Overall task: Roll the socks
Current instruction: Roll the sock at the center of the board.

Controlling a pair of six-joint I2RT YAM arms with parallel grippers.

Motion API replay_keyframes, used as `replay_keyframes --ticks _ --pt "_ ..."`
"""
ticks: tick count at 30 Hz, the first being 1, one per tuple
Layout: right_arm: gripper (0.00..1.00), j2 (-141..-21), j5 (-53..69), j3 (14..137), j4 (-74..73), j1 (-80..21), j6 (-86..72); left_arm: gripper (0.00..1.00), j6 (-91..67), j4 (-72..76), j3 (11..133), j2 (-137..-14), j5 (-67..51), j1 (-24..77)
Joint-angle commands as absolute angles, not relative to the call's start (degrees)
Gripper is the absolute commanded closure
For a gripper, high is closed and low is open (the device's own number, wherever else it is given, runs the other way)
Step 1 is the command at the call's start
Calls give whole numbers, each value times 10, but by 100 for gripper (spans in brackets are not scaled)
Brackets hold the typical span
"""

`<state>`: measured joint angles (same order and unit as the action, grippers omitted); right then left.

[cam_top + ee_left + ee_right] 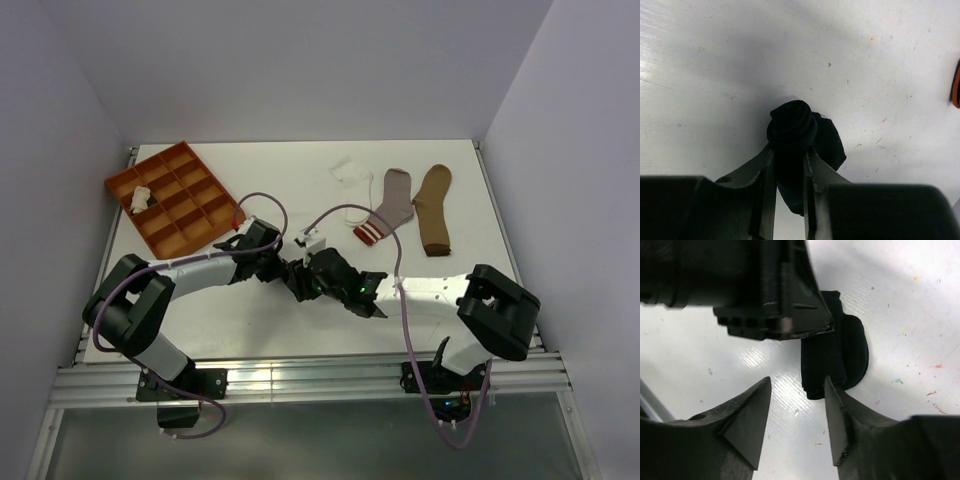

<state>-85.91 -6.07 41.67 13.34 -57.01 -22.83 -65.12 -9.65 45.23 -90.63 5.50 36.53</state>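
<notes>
A black sock [792, 122], rolled into a tight bundle, sits on the white table. My left gripper [790, 147] is shut on it, with a loose flap of fabric spilling out to the right. In the right wrist view the same black sock [840, 355] lies just past my right gripper [797, 385]. That gripper is open with bare table between its fingers, and its right finger touches the sock's edge. Both grippers meet at the table's middle, left gripper [283, 265] against right gripper [306, 276]. A white sock [352, 176], a grey sock with a red-striped cuff [388, 208] and a tan sock [434, 208] lie flat at the back.
An orange compartment tray [190, 225] stands at the back left, with a pale rolled sock [140, 197] in one compartment. My left gripper's body [765, 290] fills the top of the right wrist view. Walls enclose the table on three sides.
</notes>
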Motion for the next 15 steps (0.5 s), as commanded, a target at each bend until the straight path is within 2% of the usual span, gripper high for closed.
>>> replay_keyframes --ticks 1,15 --pt "45 -861 -182 420 153 -602 -154 100 -617 -181 447 -927 76 369" --pt "44 -941 -202 466 170 -642 -101 100 -613 -181 456 -938 67 375"
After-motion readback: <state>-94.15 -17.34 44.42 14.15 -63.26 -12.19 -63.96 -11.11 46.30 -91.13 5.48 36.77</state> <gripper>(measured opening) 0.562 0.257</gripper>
